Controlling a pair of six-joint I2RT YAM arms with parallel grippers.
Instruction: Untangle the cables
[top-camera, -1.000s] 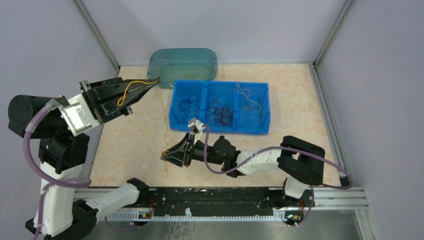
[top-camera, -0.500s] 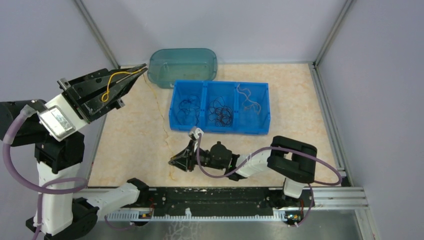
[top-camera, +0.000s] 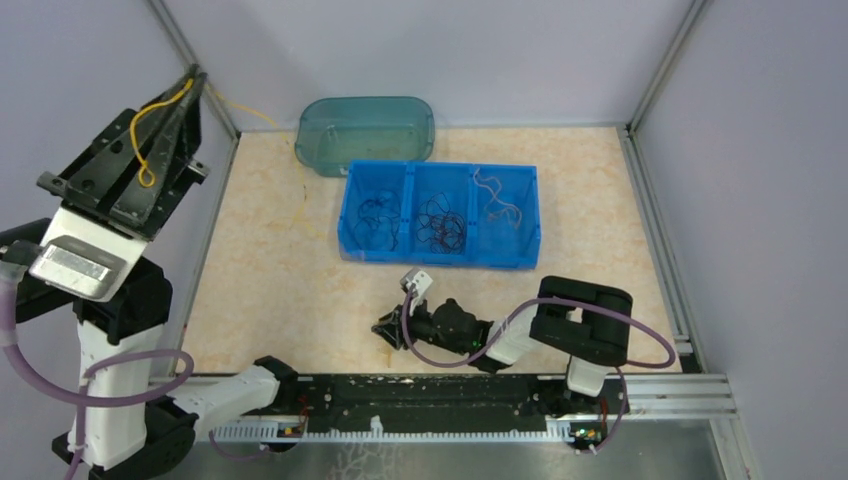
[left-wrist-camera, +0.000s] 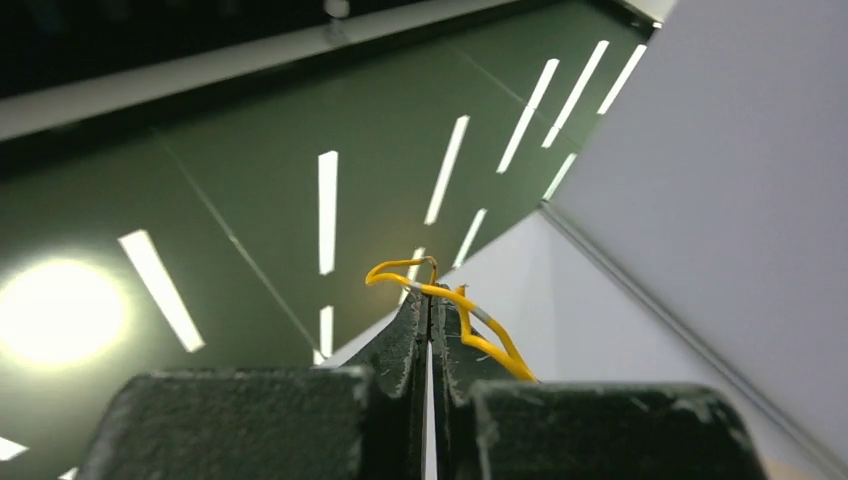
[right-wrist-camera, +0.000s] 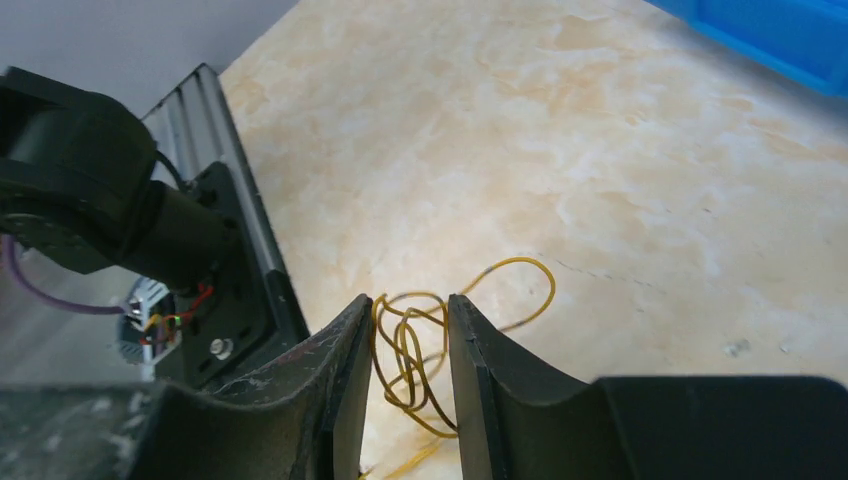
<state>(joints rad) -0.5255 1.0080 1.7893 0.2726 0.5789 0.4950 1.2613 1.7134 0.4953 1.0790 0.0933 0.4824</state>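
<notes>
Beige marbled table (top-camera: 270, 260) inside a grey-walled booth. The left gripper (left-wrist-camera: 430, 303) has its fingers pinched together on a thin yellow wire (left-wrist-camera: 500, 352), held high at ten o'clock. The right gripper (right-wrist-camera: 410, 305) has its fingers apart around a yellow tangle (right-wrist-camera: 405, 360) lying at six o'clock, and more wires sit in the blue tray (top-camera: 440, 258) at centre. The wires look light, springy and slippery, probably best pinched near a free end.

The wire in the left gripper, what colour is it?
The wire is yellow, clearest in the left wrist view.
</notes>
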